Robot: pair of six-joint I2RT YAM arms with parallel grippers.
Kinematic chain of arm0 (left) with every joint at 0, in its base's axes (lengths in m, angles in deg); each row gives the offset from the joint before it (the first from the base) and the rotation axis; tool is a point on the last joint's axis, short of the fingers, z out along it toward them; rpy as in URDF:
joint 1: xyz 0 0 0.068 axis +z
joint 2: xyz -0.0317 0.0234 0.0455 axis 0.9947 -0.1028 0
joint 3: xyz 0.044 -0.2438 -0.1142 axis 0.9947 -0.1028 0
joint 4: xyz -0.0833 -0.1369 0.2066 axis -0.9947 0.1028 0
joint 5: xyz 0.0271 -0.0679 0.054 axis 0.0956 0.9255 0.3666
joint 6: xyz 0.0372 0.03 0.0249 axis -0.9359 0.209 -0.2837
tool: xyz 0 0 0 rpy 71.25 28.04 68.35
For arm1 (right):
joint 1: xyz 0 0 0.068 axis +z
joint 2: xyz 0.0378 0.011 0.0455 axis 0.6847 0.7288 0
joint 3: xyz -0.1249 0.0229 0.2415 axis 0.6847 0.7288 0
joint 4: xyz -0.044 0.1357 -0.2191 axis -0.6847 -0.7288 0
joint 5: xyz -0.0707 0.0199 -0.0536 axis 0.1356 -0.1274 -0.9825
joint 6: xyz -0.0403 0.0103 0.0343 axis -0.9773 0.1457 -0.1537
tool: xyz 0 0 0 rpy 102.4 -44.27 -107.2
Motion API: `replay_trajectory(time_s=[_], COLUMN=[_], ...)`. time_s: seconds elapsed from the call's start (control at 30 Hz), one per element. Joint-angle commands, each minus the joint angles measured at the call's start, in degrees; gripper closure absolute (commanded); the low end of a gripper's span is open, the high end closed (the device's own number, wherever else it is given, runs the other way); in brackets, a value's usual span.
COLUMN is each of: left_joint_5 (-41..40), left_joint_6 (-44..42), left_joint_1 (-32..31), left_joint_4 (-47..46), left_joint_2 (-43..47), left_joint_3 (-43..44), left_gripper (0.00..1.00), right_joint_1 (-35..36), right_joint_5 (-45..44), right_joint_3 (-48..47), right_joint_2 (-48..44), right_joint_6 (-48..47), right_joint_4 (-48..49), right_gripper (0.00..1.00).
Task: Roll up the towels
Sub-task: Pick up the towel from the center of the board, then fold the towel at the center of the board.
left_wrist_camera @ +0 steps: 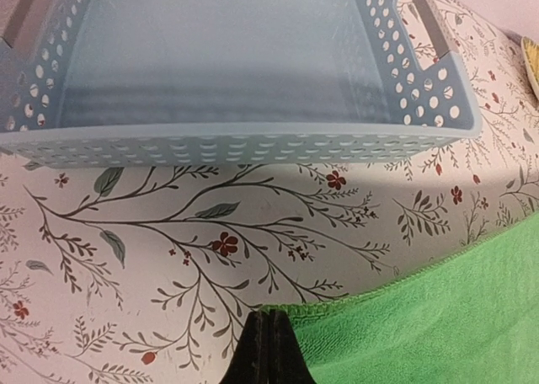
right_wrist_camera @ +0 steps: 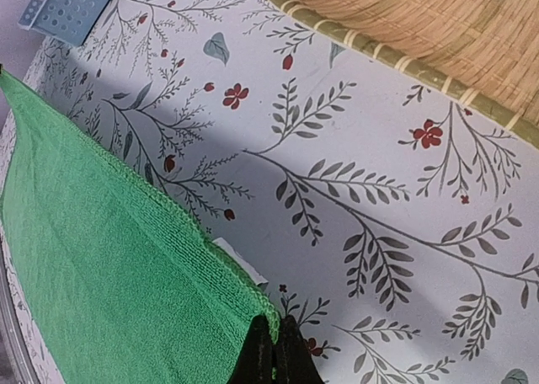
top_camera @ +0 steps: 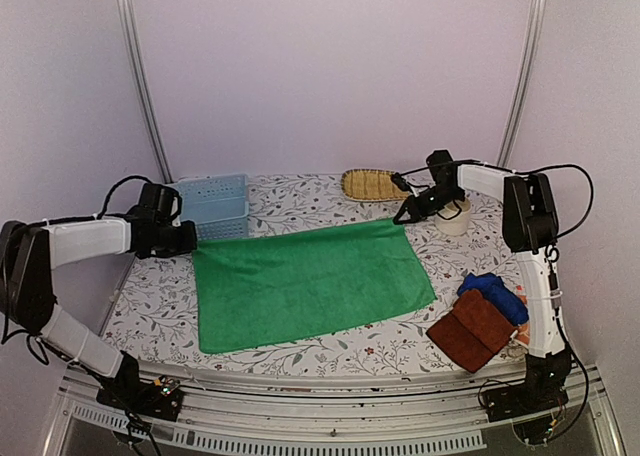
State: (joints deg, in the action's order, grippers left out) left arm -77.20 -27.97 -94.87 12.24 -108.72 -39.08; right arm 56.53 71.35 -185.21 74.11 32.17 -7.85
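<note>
A long bright green towel (top_camera: 310,281) lies spread flat across the middle of the floral table. My left gripper (top_camera: 190,238) sits at its far left corner. In the left wrist view its fingertips (left_wrist_camera: 271,318) are shut, with the towel's hem (left_wrist_camera: 354,304) pinched at their tips. My right gripper (top_camera: 405,216) is at the far right corner. The right wrist view shows that gripper (right_wrist_camera: 278,325) shut on the green corner (right_wrist_camera: 168,266), with hem between the fingers. A royal blue towel (top_camera: 495,291) and a reddish-brown towel (top_camera: 472,328) lie piled at the near right.
A pale blue perforated basket (top_camera: 215,208) stands just beyond the left gripper, close in the left wrist view (left_wrist_camera: 253,140). A yellow straw tray (top_camera: 372,184) lies at the back, and a small white round container (top_camera: 455,216) is beside the right gripper.
</note>
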Motion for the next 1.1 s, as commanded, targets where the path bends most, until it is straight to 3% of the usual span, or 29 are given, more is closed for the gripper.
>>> replay_trajectory(time_s=[0.0, 0.7, 1.07], left_joint_5=[0.9, 7.5, 10.6], left_joint_6=[0.6, 2.2, 4.0], left_joint_1=[-0.3, -0.6, -1.7], left_joint_4=[0.8, 12.0, 17.2], left_joint_2=[4.1, 13.9, 13.0], left_joint_3=[-1.0, -6.3, -6.7], left_gripper=[1.00, 1.00, 1.00], right_joint_1=[-0.4, -1.2, -1.8], right_joint_5=[2.8, 3.4, 4.5], right_joint_3=[5.0, 25.1, 35.3], right_joint_2=[-7.9, -23.1, -28.8], right_joint_6=[-3.2, -10.2, -12.0], right_joint_4=[2.8, 4.2, 4.5], right_gripper=[0.97, 0.97, 0.97])
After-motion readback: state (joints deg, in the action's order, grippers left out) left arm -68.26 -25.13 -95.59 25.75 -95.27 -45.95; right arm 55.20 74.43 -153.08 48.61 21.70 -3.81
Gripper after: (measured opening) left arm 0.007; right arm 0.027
